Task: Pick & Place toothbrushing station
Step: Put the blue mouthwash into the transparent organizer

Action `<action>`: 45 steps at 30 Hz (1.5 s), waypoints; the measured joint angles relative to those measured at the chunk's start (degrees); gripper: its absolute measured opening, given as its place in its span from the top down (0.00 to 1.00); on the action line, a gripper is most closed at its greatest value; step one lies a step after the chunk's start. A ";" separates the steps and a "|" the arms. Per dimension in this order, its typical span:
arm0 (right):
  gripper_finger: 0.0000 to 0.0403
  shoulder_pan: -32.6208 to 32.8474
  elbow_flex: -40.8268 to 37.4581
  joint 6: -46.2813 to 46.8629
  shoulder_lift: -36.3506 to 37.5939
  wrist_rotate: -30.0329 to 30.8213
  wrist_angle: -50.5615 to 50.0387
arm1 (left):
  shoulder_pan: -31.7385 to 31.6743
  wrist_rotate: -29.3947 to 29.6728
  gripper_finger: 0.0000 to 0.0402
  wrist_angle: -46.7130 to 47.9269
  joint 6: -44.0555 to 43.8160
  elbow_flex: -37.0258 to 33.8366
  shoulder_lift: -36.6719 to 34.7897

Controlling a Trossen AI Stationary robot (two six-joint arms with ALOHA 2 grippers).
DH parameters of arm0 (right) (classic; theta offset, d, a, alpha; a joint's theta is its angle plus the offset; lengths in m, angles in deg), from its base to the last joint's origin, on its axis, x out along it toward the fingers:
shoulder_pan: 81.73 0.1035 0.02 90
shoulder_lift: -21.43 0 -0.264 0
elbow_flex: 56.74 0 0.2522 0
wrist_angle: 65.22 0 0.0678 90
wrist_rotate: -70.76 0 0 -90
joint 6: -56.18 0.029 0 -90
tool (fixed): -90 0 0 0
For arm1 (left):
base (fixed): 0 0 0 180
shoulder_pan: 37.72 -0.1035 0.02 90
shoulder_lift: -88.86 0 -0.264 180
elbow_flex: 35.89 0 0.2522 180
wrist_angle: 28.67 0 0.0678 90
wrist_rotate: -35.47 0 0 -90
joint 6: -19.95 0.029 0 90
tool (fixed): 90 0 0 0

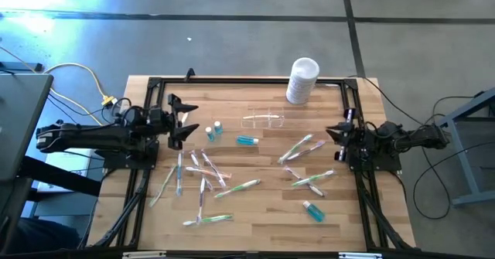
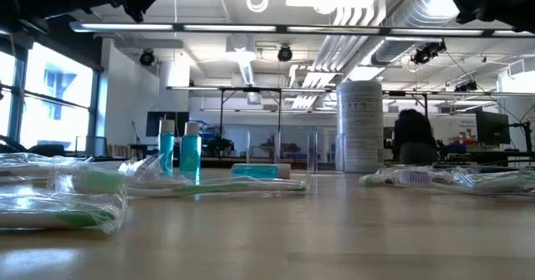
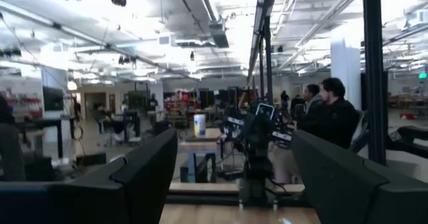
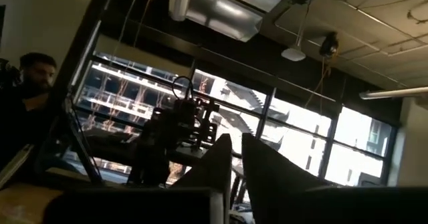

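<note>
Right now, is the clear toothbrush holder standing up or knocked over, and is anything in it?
Upright and apparently empty: the toothbrushing station stands mid-table with see-through compartments; the toothbrushes lie scattered on the table.

Overhead and table-level cameras share the table (image 1: 263, 212); wrist cameras face the room.

We find no legible text in any view. The white cylindrical container (image 2: 360, 125) at the far edge of the table carries a printed label with dark lines of print, too small for us to read. No brands, numbers or signs can be made out elsewhere.
</note>
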 joint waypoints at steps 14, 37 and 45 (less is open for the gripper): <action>0.40 0.00 1.20 6.23 -3.90 4.20 -0.99 | 0.01 13.44 0.28 56.20 0.56 23.17 10.15; 0.40 0.00 1.20 10.47 -8.31 3.11 -0.82 | 0.00 20.70 0.28 74.98 -7.88 30.01 32.55; 0.40 0.00 1.20 10.47 -8.98 3.13 -0.78 | 0.00 18.96 0.28 75.73 -12.33 29.99 32.85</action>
